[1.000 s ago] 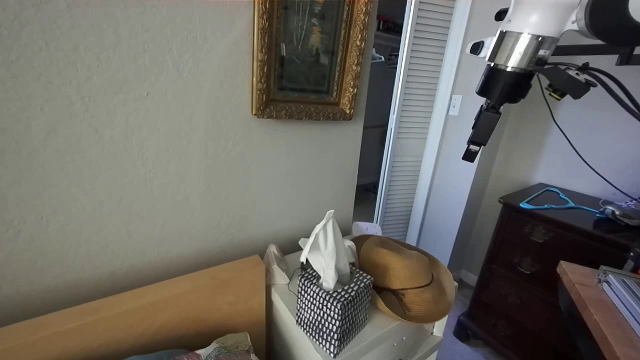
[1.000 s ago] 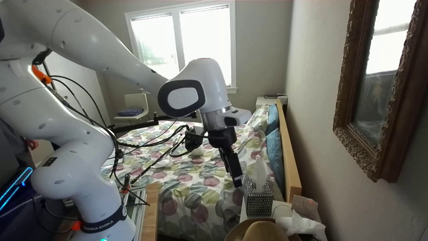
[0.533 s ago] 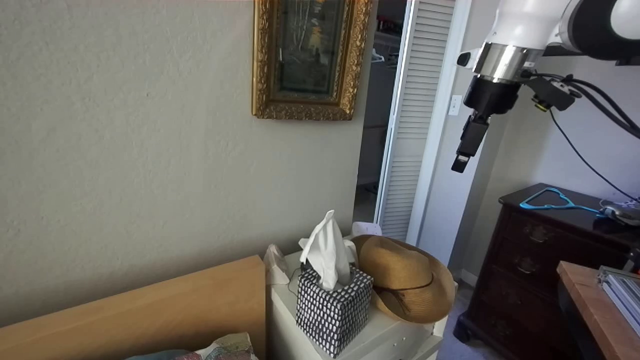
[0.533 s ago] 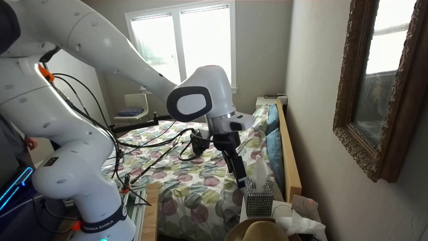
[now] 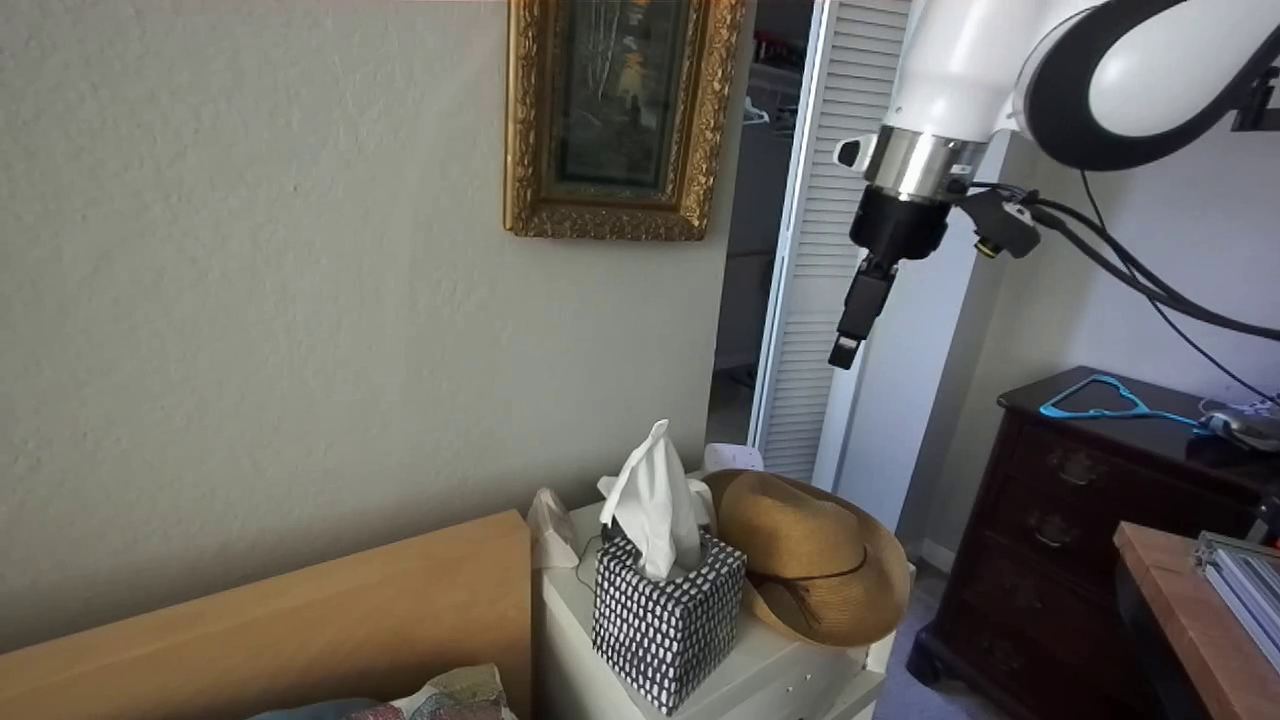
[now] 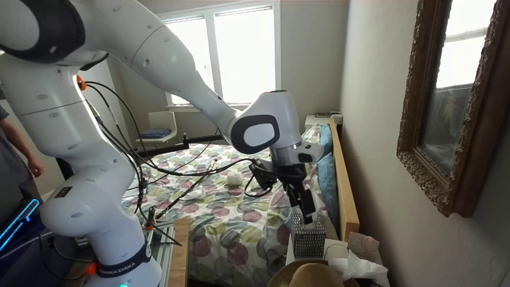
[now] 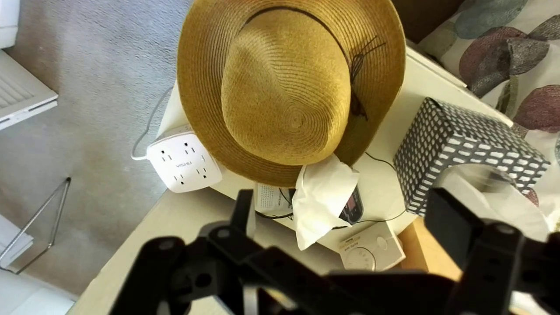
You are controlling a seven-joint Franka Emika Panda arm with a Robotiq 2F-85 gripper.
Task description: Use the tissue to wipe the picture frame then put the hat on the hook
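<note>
The white tissue (image 5: pixel 655 500) stands up out of the checkered tissue box (image 5: pixel 668 625). It also shows at the right edge of the wrist view (image 7: pixel 507 201). Another loose crumpled white tissue (image 7: pixel 323 197) lies against the hat's brim. The tan straw hat (image 5: pixel 800 540) lies crown up beside the box; in the wrist view (image 7: pixel 284 96) it is at the top. The gold picture frame (image 5: pixel 610 222) hangs on the wall above. My gripper (image 5: pixel 845 352) is in the air above the hat's level. In the wrist view the gripper (image 7: pixel 341 197) is open and empty. I see no hook.
The white nightstand (image 7: pixel 385 135) carries a white power outlet block (image 7: pixel 186 164) and a pale dial box (image 7: pixel 372 247). The wooden headboard (image 5: pixel 300 610) stands beside it. A dark dresser (image 5: pixel 1040 500) with a blue hanger (image 5: pixel 1100 400) stands behind. A bed (image 6: pixel 239 215) lies alongside.
My gripper has moved lower and closer to the tissue box, leftward in one exterior view's picture and rightward in another's. The hat, box, tissues and frame have not moved.
</note>
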